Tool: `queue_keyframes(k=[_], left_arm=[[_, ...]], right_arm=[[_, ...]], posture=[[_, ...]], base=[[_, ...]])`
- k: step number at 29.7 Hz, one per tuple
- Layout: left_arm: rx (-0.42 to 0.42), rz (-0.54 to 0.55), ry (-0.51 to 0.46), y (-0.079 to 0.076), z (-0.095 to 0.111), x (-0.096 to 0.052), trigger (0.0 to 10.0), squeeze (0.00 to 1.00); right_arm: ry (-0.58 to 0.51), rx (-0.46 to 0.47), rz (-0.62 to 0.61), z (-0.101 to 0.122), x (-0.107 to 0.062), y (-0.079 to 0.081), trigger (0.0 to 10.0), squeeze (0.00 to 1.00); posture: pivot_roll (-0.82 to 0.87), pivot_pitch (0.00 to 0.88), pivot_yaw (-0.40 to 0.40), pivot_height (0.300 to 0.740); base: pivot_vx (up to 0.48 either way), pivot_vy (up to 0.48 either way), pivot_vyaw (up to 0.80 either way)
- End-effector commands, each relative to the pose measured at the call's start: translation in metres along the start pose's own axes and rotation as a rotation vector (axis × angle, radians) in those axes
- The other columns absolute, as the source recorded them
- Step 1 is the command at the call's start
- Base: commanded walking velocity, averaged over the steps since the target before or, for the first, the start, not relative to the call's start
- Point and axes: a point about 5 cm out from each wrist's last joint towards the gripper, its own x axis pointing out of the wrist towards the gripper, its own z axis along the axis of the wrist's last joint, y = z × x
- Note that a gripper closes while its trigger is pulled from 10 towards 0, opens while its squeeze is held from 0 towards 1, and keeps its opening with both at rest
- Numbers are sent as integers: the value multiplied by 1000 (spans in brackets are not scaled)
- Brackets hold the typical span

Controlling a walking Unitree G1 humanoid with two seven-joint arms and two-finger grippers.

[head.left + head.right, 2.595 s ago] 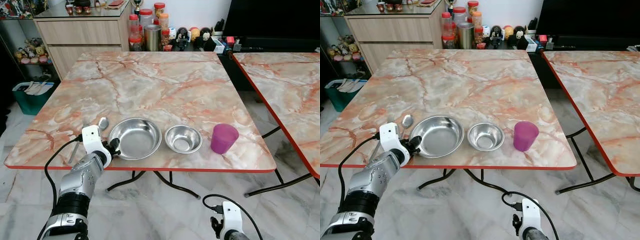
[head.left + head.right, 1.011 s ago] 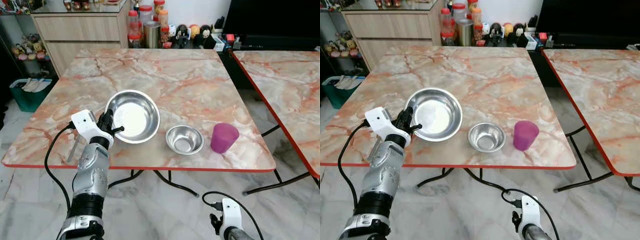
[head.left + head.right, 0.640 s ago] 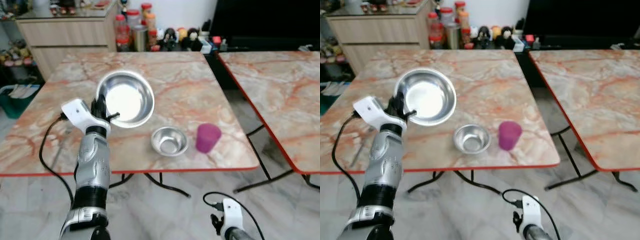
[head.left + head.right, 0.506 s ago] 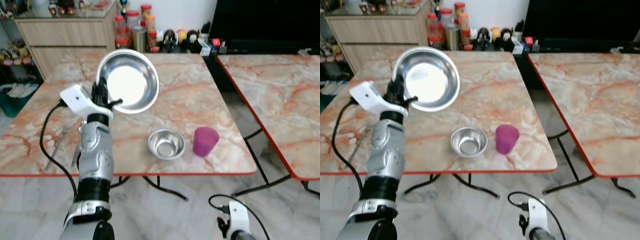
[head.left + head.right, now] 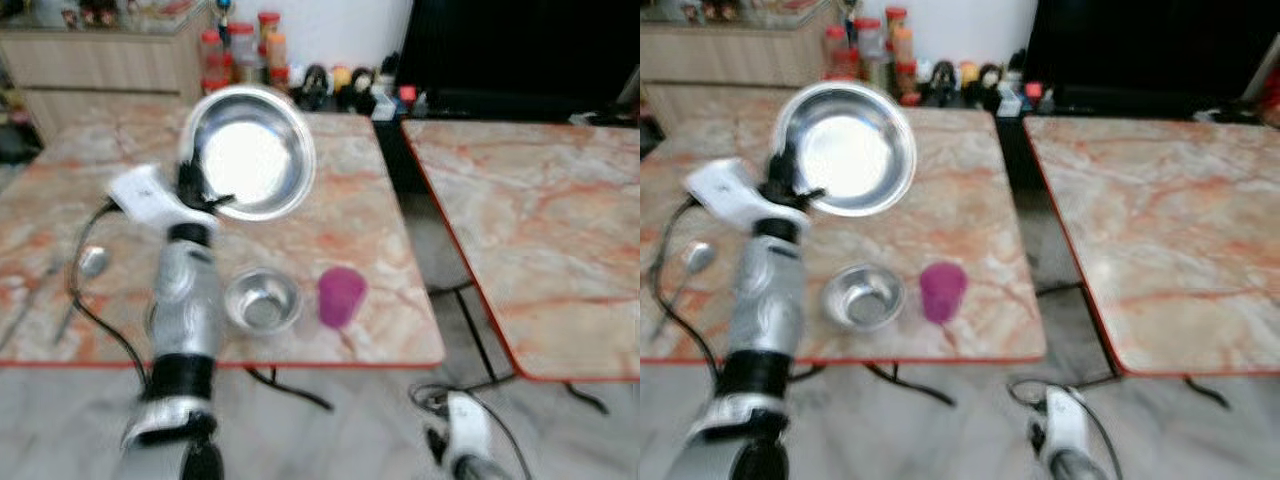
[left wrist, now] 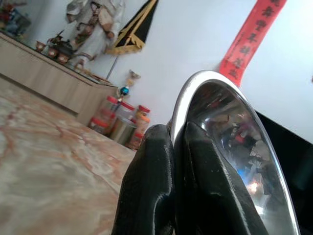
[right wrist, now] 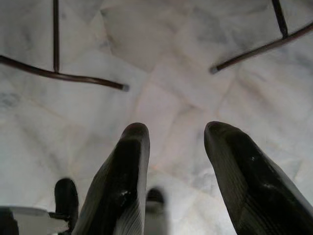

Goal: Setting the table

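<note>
My left gripper (image 5: 193,187) is shut on the rim of a large steel bowl (image 5: 252,150) and holds it up over the marble table (image 5: 330,210), tilted with its inside facing me. In the left wrist view the black fingers (image 6: 156,161) pinch that bowl's rim (image 6: 195,85). Near the table's front edge stand a small steel bowl (image 5: 262,301) and, to its right, a purple cup (image 5: 341,295). A spoon (image 5: 90,264) lies at the front left. My right gripper (image 7: 171,134) hangs low, open, over the floor.
A second marble table (image 5: 530,220) stands to the right across a narrow gap. Jars (image 5: 235,45) and small figures line the back by a wooden cabinet (image 5: 90,60), next to a dark screen (image 5: 520,50). Table legs (image 7: 63,76) cross the tiled floor. The eye views are blurred.
My left gripper has lifted the large bowl off the table and tilted it up. The camera has swung right, so the whole scene has slid left and more of the second table shows.
</note>
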Motion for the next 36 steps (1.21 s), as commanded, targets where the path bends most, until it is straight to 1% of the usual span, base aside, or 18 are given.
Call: queue_keyframes(k=[1, 4, 11, 13, 33, 36], left_arm=[[-36, -41, 1, -15, -3, 0, 10000, 0], [-30, -41, -3, -15, -2, 0, 10000, 0], [-24, -39, -2, -16, -2, 2, 10000, 0], [-21, -41, -3, -16, -2, 2, 10000, 0], [-8, -43, 12, -16, -4, 1, 10000, 0], [-12, -49, 13, -17, -4, 1, 10000, 0]], right_arm=[[24, 4, -31, -6, -3, -12, 10000, 0], [12, 6, -27, -6, -3, -11, 10000, 0], [17, 9, -33, -8, -3, -13, 10000, 0], [18, 9, -33, -8, -3, -13, 10000, 0], [13, -7, -32, -8, -3, -11, 10000, 0], [13, 10, -34, -8, -3, -12, 10000, 0]], posture=[[8, 0, -53, 740], [7, 0, -53, 740], [6, 0, -56, 740], [6, 0, -56, 740], [3, 0, -53, 740], [3, 0, -53, 740]], base=[[0, 0, -531], [0, -203, -177], [0, -372, 0], [247, -364, 0], [363, -306, 0], [382, -285, 0]])
